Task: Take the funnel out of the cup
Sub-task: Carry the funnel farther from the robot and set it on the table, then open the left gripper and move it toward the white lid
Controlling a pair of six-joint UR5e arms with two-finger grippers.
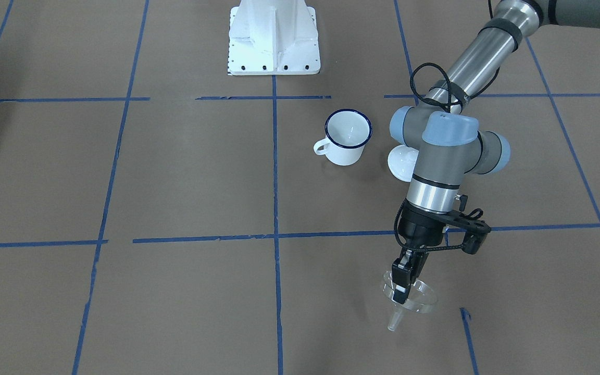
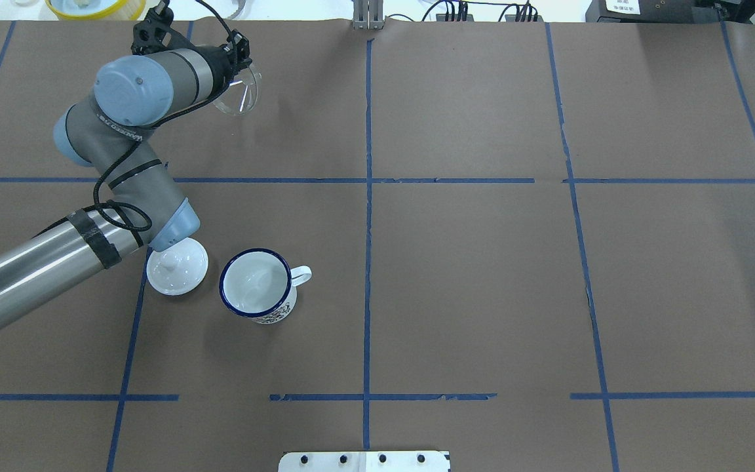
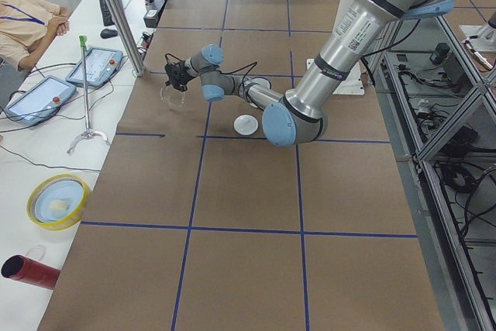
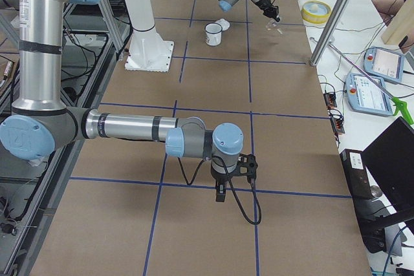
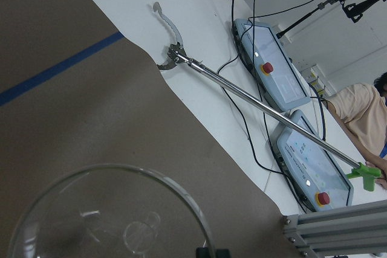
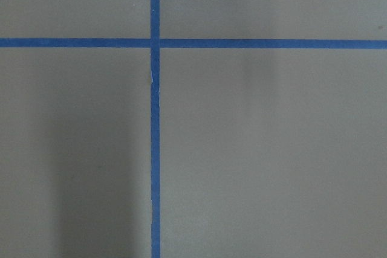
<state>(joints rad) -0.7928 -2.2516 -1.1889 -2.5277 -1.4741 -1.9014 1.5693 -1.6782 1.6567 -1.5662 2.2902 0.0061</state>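
The clear funnel [image 1: 421,301] hangs tilted in my left gripper [image 1: 400,287], spout down and low over the brown table near its far left edge. The fingers [image 1: 398,275] are shut on its rim. I cannot tell whether the spout touches the table. The funnel also shows in the overhead view [image 2: 241,94] and the left wrist view [image 5: 115,209]. The white cup [image 1: 347,136] with the dark blue rim stands upright and empty, well apart from the funnel; it also shows from overhead [image 2: 256,285]. My right gripper [image 4: 221,193] hovers over the table far away; it is open and empty.
A white domed lid [image 2: 177,265] lies left of the cup, under my left arm. The robot base [image 1: 274,41] stands at the near edge. Beyond the far edge lie a yellow bowl [image 2: 86,6], a grabber tool [image 5: 242,95] and control pendants [image 5: 272,70]. A person [image 3: 31,17] sits there.
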